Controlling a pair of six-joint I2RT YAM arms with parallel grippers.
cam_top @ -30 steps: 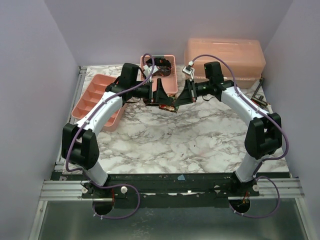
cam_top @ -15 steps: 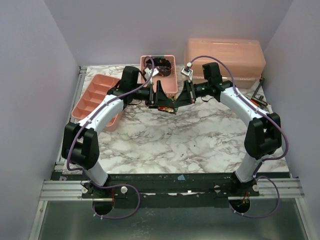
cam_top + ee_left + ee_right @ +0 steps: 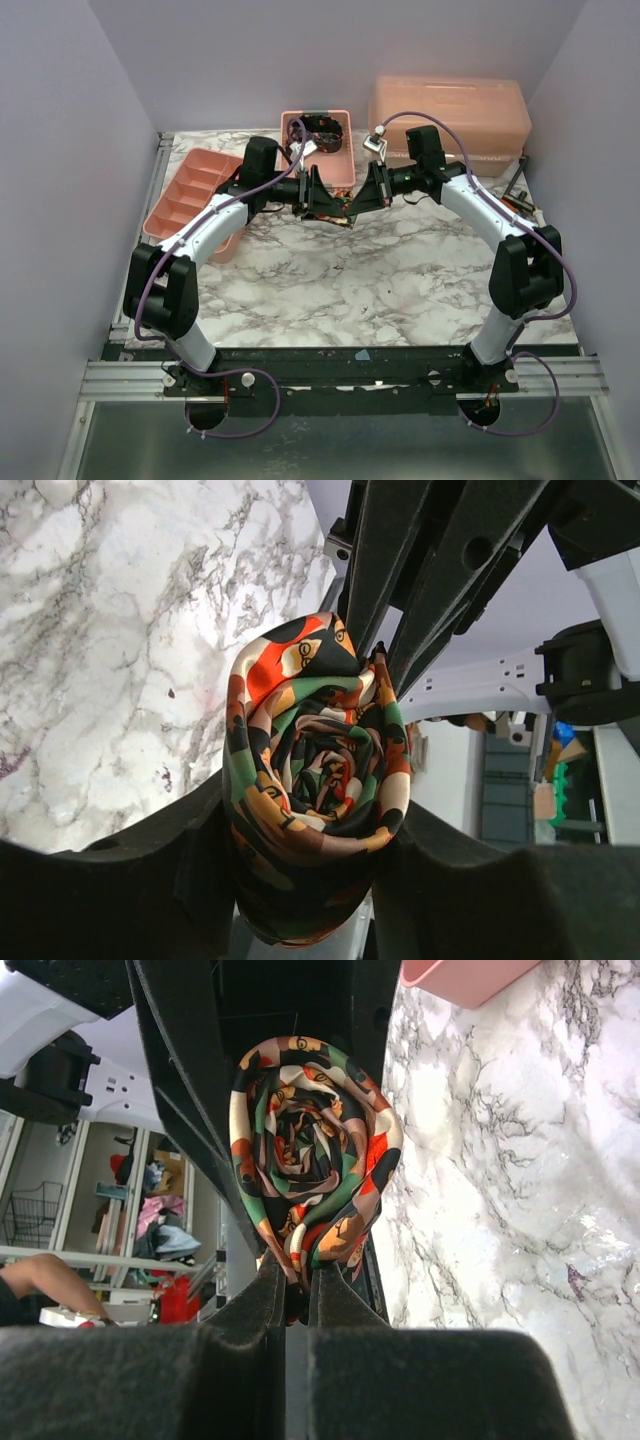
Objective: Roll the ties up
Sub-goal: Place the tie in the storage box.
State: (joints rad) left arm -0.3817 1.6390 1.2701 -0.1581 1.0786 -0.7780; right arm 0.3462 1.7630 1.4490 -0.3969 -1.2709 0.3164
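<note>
A rolled tie (image 3: 343, 209) with a red, orange, green and black print hangs above the marble table (image 3: 400, 270), between both grippers at the back centre. In the left wrist view the roll (image 3: 315, 770) fills the gap between my left gripper (image 3: 308, 815) jaws and touches both, so that gripper is shut on it. My right gripper (image 3: 298, 1272) is shut on the lower edge of the same roll (image 3: 312, 1145), pinching the fabric. In the top view the left gripper (image 3: 324, 196) and right gripper (image 3: 366, 192) face each other. A second dark rolled tie (image 3: 322, 130) lies in the pink basket (image 3: 342, 168).
A pink divided tray (image 3: 195, 200) lies at the left, under the left arm. A pink lidded box (image 3: 450, 115) stands at the back right. Some dark small items (image 3: 520, 195) sit at the table's right edge.
My left gripper's jaws have come in from wide open onto the sides of the rolled tie, and the left arm has edged slightly right. The right gripper has kept its grip.
</note>
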